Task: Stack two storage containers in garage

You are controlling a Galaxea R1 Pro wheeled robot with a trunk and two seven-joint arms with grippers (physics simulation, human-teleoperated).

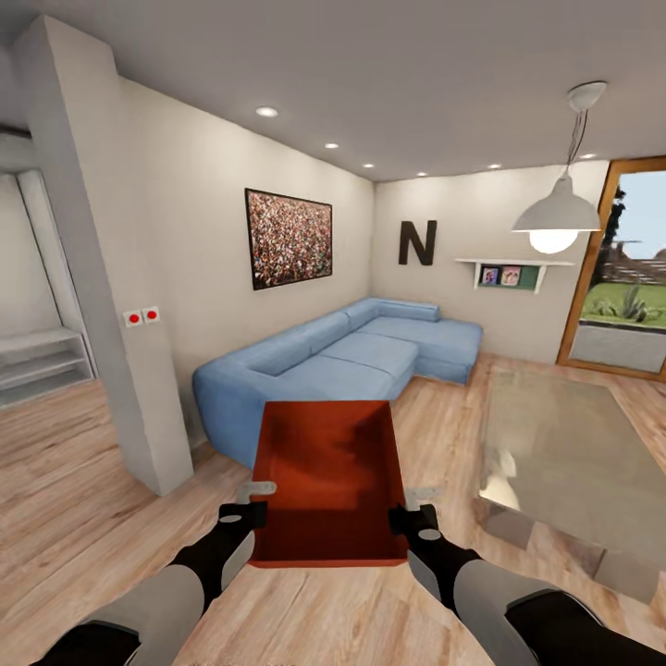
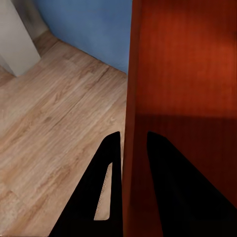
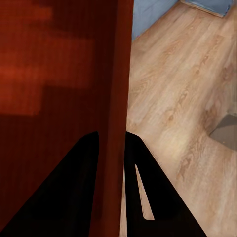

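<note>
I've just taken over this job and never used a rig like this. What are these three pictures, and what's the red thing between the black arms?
You are looking through a wheeled robot with two arms. The big picture comes from its head camera, looking down over both arms in the living room: blue sofa, glass coffee table, wood-plank flooring. The two small pictures come from cameras at each wrist, looking along the fingers. The red thing is a storage container, a lidless bin carried in front of the robot. The left gripper pinches one side wall, one finger inside and one outside; the right gripper does the same on the opposite wall. The wrist views show each wall between the fingers.
</note>
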